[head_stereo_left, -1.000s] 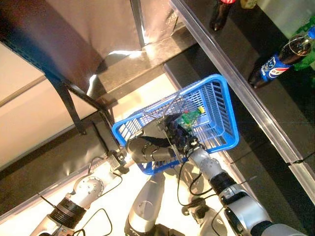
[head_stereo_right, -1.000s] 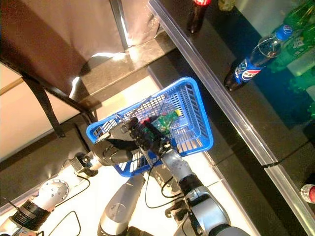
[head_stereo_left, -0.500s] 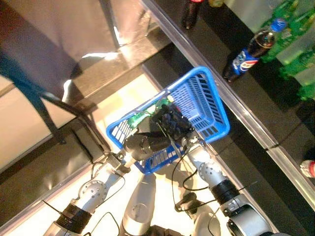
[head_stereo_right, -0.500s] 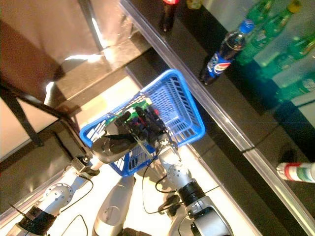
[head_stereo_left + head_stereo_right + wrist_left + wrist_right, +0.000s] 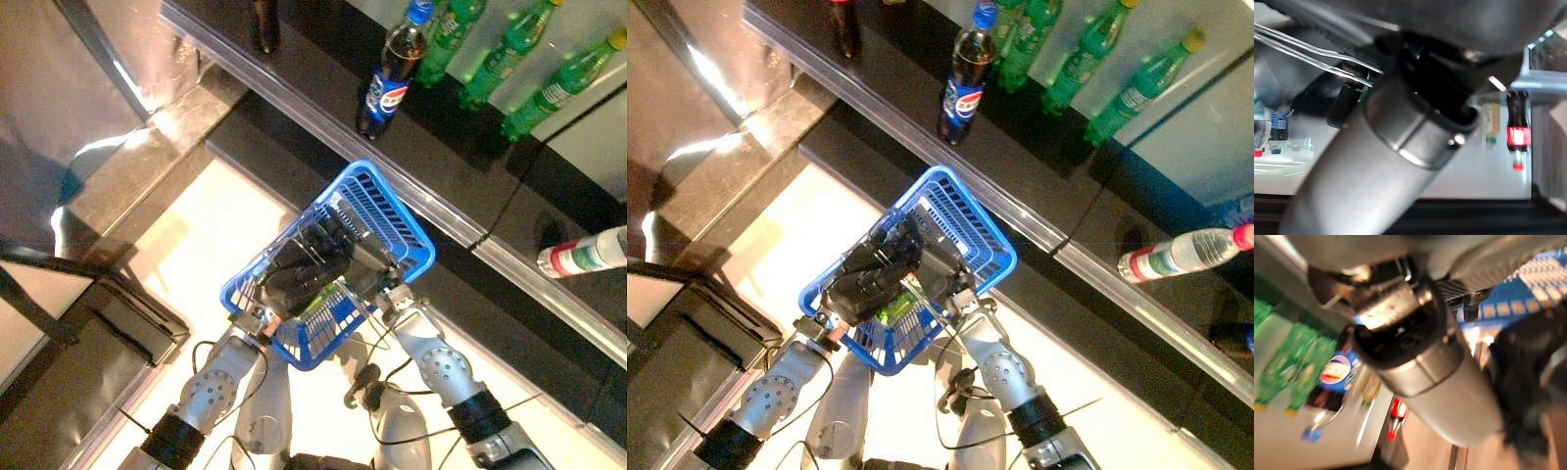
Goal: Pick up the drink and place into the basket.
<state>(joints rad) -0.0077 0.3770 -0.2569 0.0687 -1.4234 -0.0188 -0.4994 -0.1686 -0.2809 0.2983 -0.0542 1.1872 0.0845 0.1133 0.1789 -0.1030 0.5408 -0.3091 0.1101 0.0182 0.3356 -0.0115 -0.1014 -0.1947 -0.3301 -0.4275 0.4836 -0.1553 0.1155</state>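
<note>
The blue basket (image 5: 965, 235) hung in front of the robot, and both hands were bunched over its near side. The left hand (image 5: 862, 284) had its dark fingers curled across the wire handle. The right hand (image 5: 939, 266) sat pressed right beside it, but whether its fingers gripped the handle could not be told. Just under the left hand, a green drink (image 5: 893, 309) already lay in the basket, mostly hidden.

Well beyond the hands, across the metal rail (image 5: 1019, 211), stood the cola bottle (image 5: 962, 86) with its blue cap, upright on the dark shelf (image 5: 509, 162). Green bottles (image 5: 519, 39) stood just past it, and a red-capped bottle (image 5: 1185, 253) stood off to the right hand's side.

That cola bottle looked nearly full, so probably weighty, with smooth stiff plastic that could slip. The labelled middle looked the safest place to wrap the fingers.
</note>
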